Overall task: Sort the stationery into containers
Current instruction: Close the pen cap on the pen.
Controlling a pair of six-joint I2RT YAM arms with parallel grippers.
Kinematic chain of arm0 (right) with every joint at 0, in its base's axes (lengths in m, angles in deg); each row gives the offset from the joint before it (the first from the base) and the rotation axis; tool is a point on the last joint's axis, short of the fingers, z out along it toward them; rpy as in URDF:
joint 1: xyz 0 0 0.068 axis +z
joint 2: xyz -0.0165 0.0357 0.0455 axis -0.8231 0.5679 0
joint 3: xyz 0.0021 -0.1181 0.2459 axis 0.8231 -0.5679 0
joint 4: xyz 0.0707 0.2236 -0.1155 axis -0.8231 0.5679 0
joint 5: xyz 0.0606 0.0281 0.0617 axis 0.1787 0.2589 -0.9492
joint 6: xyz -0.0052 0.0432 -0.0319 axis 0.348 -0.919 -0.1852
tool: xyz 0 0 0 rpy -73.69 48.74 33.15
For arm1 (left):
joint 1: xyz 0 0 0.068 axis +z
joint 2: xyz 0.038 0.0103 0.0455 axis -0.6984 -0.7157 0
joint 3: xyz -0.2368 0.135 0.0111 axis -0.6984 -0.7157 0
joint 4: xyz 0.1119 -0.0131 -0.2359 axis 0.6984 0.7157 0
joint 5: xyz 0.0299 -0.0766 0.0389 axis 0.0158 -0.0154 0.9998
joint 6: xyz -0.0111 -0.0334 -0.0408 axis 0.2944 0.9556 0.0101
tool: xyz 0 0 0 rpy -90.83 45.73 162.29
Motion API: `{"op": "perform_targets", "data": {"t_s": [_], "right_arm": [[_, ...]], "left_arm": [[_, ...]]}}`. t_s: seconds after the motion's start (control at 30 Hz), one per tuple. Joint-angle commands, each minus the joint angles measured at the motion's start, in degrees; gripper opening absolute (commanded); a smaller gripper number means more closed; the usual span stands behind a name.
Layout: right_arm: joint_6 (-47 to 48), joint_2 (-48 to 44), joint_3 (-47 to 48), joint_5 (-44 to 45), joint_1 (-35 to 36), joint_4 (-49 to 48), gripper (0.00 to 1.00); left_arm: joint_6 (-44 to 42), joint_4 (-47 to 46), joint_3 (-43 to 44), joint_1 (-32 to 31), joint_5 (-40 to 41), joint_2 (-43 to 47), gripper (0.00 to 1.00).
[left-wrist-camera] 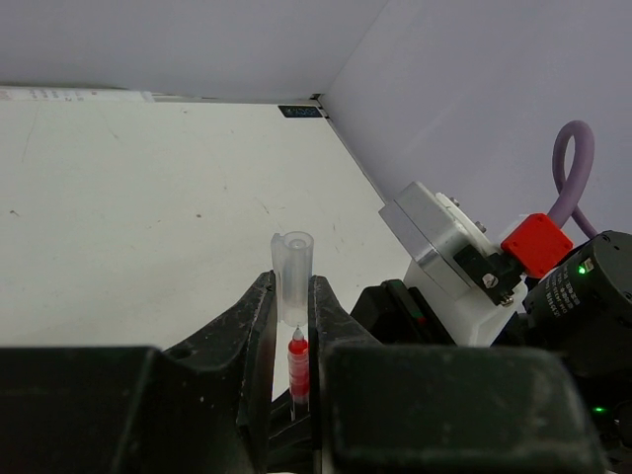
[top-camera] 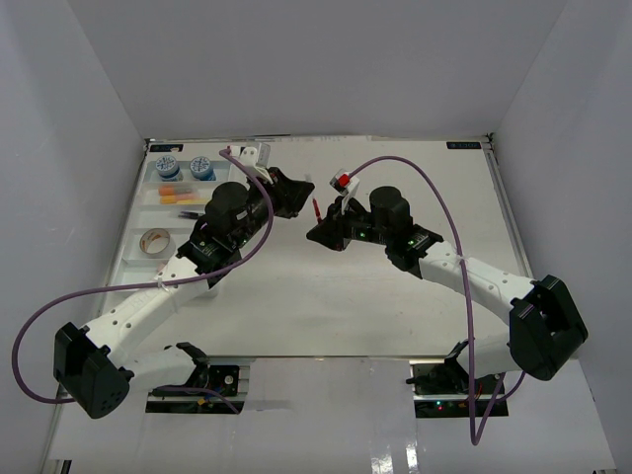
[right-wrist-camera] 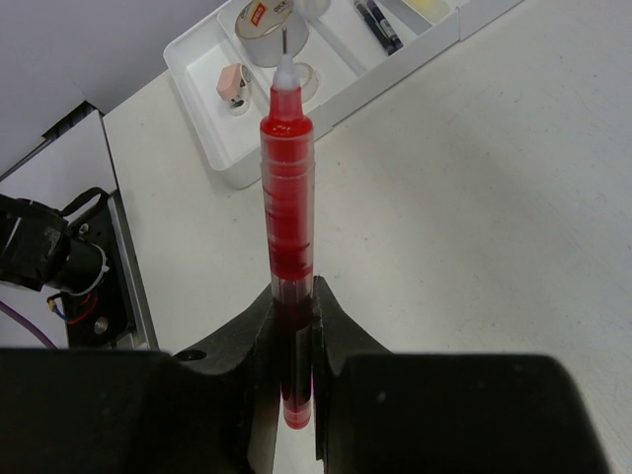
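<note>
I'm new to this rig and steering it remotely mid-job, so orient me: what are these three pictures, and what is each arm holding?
These are two robot arms bolted at the near edge of a table. The wide picture looks down from above and behind them; the other two come from a camera on each wrist. The left end effector is shut on a clear cap. The right end effector is shut on a red pen, its tip bare. At the table's left lies a white tray holding two blue-white tubs, a tape roll and erasers.
</note>
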Motion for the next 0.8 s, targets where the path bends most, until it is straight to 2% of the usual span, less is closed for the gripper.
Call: {"op": "perform_targets", "data": {"t_s": [0.0,0.2,0.77], "right_arm": [[-0.2,-2.1,2.5,0.9,0.3,-2.3,0.08],[-0.3,-1.8,2.5,1.0,0.2,-2.4,0.08],[-0.2,-2.8,1.9,1.4,0.0,-2.8,0.08]], "left_arm": [[-0.5,-0.2,-0.1,-0.1,-1.1,1.3,0.00],[-0.1,-0.2,-0.2,-0.1,-3.4,1.6,0.00],[-0.3,0.5,-0.9,0.0,-2.1,1.9,0.00]]}}
